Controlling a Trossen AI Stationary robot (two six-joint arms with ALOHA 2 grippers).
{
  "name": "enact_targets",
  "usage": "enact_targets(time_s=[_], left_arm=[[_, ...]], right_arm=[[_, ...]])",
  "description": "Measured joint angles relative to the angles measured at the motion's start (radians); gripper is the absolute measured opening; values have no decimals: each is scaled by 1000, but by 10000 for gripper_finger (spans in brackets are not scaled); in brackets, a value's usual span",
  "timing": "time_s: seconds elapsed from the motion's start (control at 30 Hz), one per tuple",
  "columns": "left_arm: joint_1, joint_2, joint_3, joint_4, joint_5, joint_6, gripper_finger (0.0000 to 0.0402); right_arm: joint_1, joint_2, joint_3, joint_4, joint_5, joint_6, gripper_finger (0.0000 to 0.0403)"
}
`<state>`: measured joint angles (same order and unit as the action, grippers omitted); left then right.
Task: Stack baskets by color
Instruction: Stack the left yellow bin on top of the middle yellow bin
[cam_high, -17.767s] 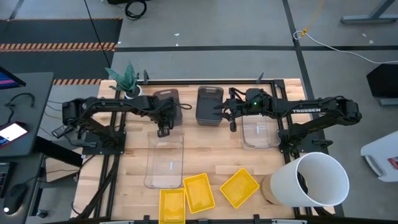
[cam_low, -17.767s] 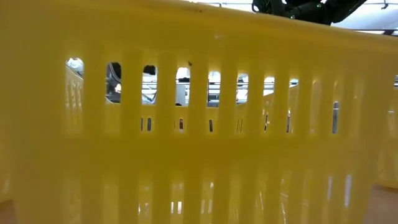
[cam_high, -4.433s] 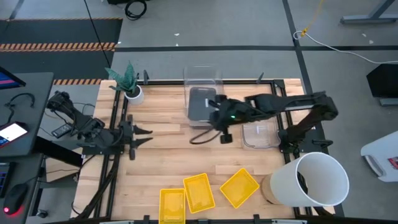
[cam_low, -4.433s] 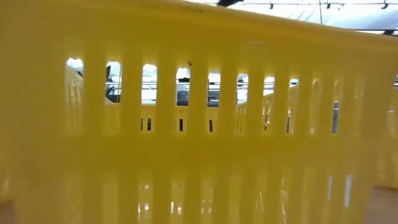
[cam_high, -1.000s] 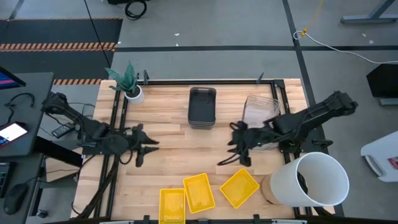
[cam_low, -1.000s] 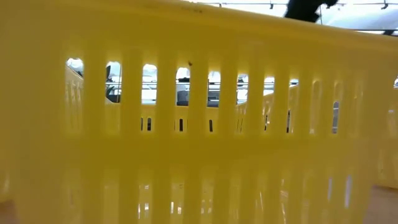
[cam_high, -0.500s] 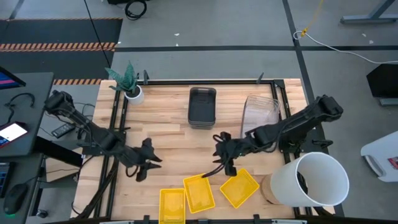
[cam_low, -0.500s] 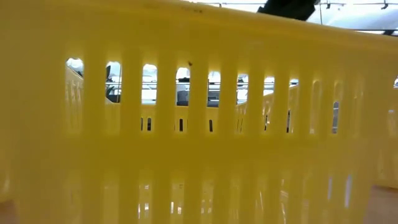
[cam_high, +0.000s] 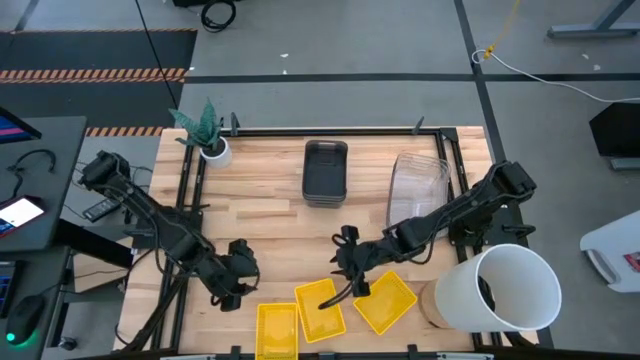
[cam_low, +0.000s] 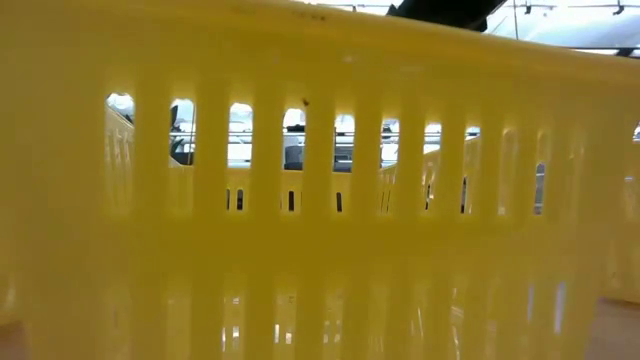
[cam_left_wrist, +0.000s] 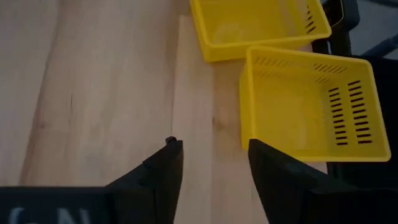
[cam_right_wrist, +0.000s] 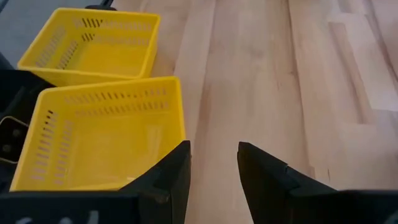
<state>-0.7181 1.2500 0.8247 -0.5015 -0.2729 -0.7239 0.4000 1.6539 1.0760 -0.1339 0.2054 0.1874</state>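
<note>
three yellow baskets (cam_high: 318, 306) lie at the near edge of the counter (cam_high: 270, 210), the dark grey stack (cam_high: 325, 172) at the far side, the clear stack (cam_high: 416, 188) to its right. the left pincer (cam_high: 238, 283) and right pincer (cam_high: 347, 276) are both spread, empty, low beside the yellow ones.

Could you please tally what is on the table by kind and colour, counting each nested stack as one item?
yellow baskets: 3
grey stack: 1
clear stack: 1
bucket: 1
plant: 1
Total: 7
</note>
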Motion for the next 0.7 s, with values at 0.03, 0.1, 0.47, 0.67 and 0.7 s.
enact_targets(time_s=[0.03, 0.1, 0.47, 0.67, 0.7], left_arm=[[-4, 17, 28, -27, -2, -6, 194], [-12, 54, 86, -88, -23, -25, 199], [19, 264, 248, -174, 25, -54, 178], [41, 351, 291, -107, 142, -51, 174], [43, 365, 296, -91, 156, -51, 174]], right_arm=[[0, 0, 0, 0, 0, 5, 137], [3, -6, 0, -1, 6, 10, 137], [24, -21, 0, -87, 73, -28, 137], [23, -40, 0, -163, 104, -32, 137], [23, -47, 0, -171, 113, -32, 137]])
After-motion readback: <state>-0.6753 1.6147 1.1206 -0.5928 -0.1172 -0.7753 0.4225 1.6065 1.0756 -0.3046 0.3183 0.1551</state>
